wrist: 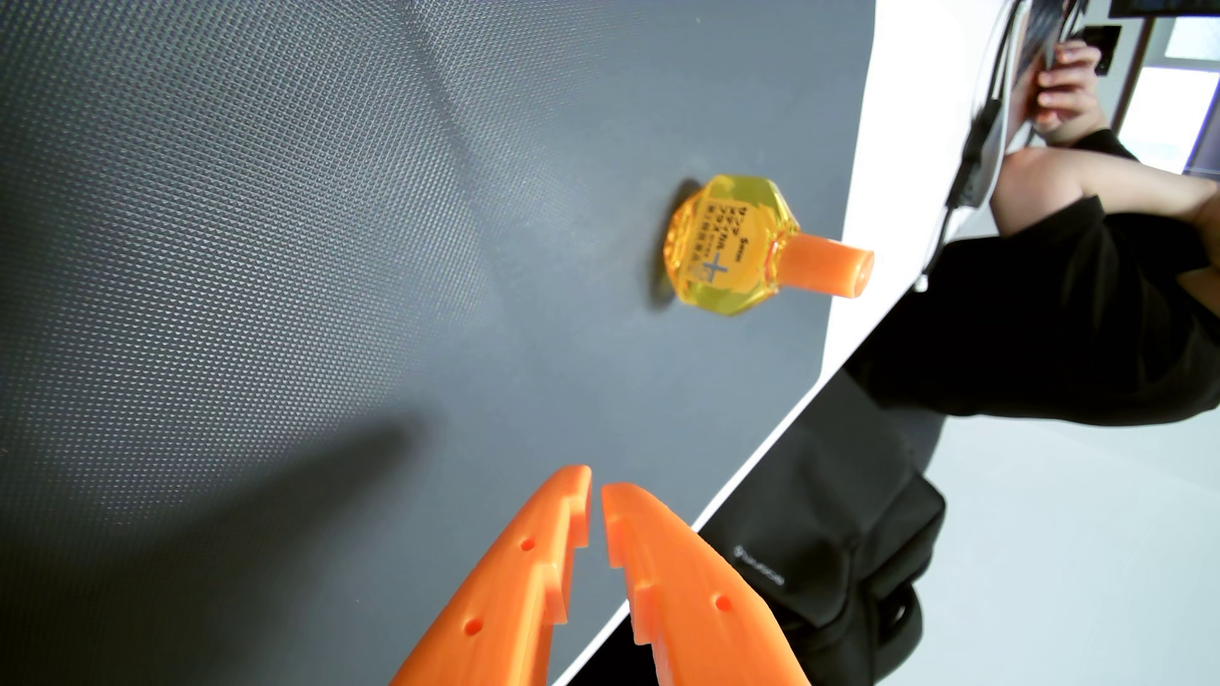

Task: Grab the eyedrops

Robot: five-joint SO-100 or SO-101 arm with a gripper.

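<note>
One wrist view: the eyedrops bottle (733, 245), yellow with an orange cap, sits on a dark grey textured mat (297, 231), near the mat's right edge, its cap pointing toward that edge. Well below the bottle, the orange gripper (596, 485) is empty, fingertips nearly together with a narrow gap. Right of the bottle, beyond the mat, a person's arm (1089, 185) shows.

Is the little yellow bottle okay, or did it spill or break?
Nothing spilled or broken that I can see. The bottle sits on the dark mat, orange cap on. It stands close to the mat's edge. The gripper is near it, holding nothing.
</note>
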